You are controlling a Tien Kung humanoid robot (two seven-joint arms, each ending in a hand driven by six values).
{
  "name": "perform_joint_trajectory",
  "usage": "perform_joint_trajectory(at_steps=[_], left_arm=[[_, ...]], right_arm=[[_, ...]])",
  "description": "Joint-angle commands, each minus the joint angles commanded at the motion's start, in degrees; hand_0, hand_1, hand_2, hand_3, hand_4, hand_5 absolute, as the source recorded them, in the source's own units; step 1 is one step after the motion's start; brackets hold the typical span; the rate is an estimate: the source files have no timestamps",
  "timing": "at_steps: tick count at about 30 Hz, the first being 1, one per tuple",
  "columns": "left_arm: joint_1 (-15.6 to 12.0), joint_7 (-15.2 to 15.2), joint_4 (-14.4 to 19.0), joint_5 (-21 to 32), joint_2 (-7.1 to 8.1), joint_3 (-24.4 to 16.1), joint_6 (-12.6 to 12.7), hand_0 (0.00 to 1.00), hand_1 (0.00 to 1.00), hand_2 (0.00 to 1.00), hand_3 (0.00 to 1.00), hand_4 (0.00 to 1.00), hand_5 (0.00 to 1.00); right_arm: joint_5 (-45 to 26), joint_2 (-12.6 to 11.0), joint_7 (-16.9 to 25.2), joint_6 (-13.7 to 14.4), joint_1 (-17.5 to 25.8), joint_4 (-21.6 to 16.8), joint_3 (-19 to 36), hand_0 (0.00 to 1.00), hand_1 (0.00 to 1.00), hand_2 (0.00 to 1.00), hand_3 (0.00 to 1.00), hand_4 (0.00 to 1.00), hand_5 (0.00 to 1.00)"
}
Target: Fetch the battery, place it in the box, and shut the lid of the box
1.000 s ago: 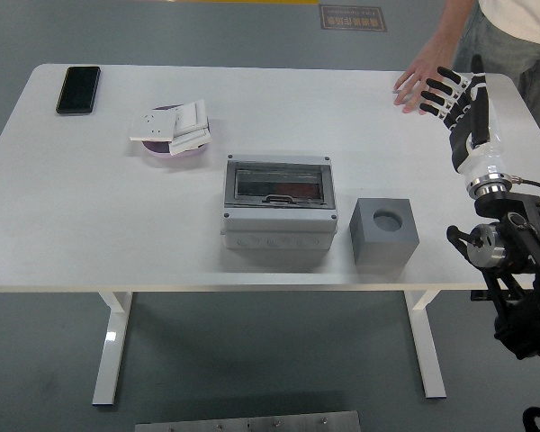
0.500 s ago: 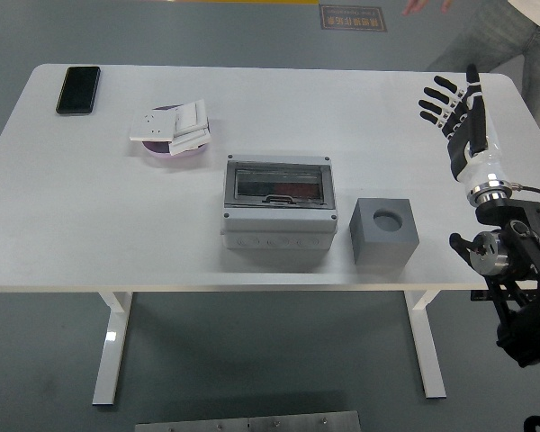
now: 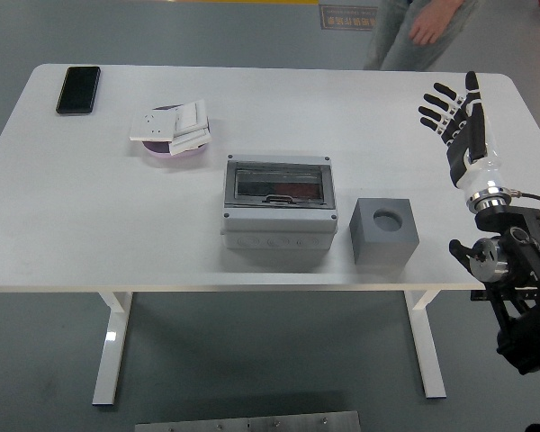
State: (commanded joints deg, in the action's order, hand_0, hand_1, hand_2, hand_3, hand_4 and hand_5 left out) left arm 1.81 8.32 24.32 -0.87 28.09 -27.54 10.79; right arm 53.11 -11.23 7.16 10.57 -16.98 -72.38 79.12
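Black phone (image 3: 77, 89) at table (image 3: 72, 216) far-left corner; dish (image 3: 173, 147) with white plates (image 3: 173, 124) right of it. Grey box (image 3: 277, 205), lid closed, mid-table toward near edge; grey block (image 3: 384, 230) beside it. Right hand (image 3: 459, 121) raised over right edge, fingers spread wide, empty. Battery can't be made out. Person's hand (image 3: 427, 25) beyond far edge.

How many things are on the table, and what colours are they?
Black: 1, the phone
Grey: 2, the box and the cube
Pink: 1, the bowl
White: 1, the pile of white plates in the bowl; I cannot count them singly
Total: 5
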Motion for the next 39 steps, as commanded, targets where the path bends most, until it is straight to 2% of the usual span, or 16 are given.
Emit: perform_joint_trajectory(at_steps=[21, 30, 38, 39], left_arm=[[-0.34, -0.27, -0.14, 0.51, -0.05, 0.23, -0.26, 0.594, 0.719, 0.600, 0.589, 0.463, 0.008], [-0.18, -0.40, -0.20, 0.56, -0.06, 0.06, -0.27, 0.595, 0.719, 0.600, 0.588, 0.461, 0.009], [-0.06, -0.13, -0.17, 0.04, -0.10, -0.41, -0.16, 0.600, 0.719, 0.600, 0.589, 0.461, 0.010], [-0.06, -0.12, -0.17, 0.02, -0.11, -0.43, -0.16, 0.600, 0.717, 0.599, 0.590, 0.461, 0.010]], right_arm=[[0.10, -0.10, -0.80, -0.68, -0.59, -0.71, -0.94, 0.800, 0.719, 0.742, 0.753, 0.913, 0.998], [-0.13, -0.17, -0.34, -1.40, 0.60, -1.86, -0.19, 0.802, 0.725, 0.745, 0.758, 0.922, 0.998], [1.93, 0.04, -0.08, -0.76, 1.16, -3.44, -0.21, 0.803, 0.719, 0.729, 0.755, 0.923, 0.998], [2.07, 0.08, -0.01, -0.73, 1.22, -3.55, -0.17, 0.744, 0.655, 0.643, 0.719, 0.909, 0.745]])
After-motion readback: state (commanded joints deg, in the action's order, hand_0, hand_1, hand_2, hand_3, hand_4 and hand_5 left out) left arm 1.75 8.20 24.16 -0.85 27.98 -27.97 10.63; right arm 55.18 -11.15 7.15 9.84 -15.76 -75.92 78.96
